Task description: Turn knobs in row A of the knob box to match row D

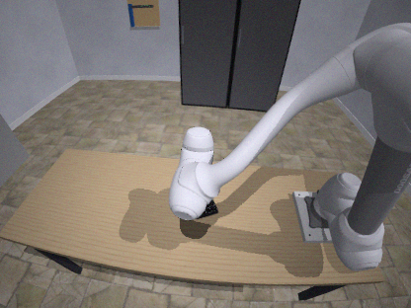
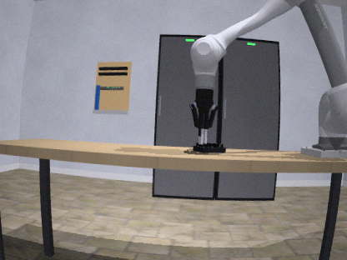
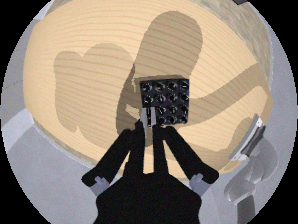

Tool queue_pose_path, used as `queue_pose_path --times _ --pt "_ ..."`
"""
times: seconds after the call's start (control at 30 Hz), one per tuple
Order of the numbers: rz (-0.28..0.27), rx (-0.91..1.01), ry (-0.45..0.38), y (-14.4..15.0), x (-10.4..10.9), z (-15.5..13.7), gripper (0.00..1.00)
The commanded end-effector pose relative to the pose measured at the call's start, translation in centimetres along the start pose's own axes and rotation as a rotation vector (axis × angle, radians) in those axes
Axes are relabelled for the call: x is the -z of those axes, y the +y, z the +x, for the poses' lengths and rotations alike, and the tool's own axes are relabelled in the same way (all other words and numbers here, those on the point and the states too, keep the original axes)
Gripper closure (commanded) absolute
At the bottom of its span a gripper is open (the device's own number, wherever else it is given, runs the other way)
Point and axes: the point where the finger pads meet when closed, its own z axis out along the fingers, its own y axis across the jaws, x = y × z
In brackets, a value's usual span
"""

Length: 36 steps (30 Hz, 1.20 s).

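Three camera views, one table.
Top: high, tilted down over tabletop, cabinet beyond. Exterior: about tabletop height, back from table's long edge, facing cabinet; whole bench not framed. Wrist: close above knob box, looking down past gripper, round wide-angle field. Top and exterior share table, arm, cabinet, wall board.

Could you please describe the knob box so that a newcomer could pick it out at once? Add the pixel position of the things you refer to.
On the long wooden table [image 1: 99,188] [image 2: 104,153] [image 3: 75,37], look directly beneath the arm's gripper [image 2: 203,142] [image 3: 149,113]. There sits the knob box [image 1: 212,209] [image 2: 217,149] [image 3: 166,93], small, black and squarish. Unlike the pale base plate, its top carries a four-by-four grid of round knobs.
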Motion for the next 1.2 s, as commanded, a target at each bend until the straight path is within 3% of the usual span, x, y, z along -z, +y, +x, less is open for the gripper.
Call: queue_pose_path --times 0.0,0.77,1.17 --pt "-0.002 0.043 0.0 0.12 -0.39 -0.21 0.95" --pt "-0.002 0.364 -0.001 0.12 -0.39 -0.21 0.95" --pt "-0.002 0.665 -0.001 0.12 -0.39 -0.21 0.95"
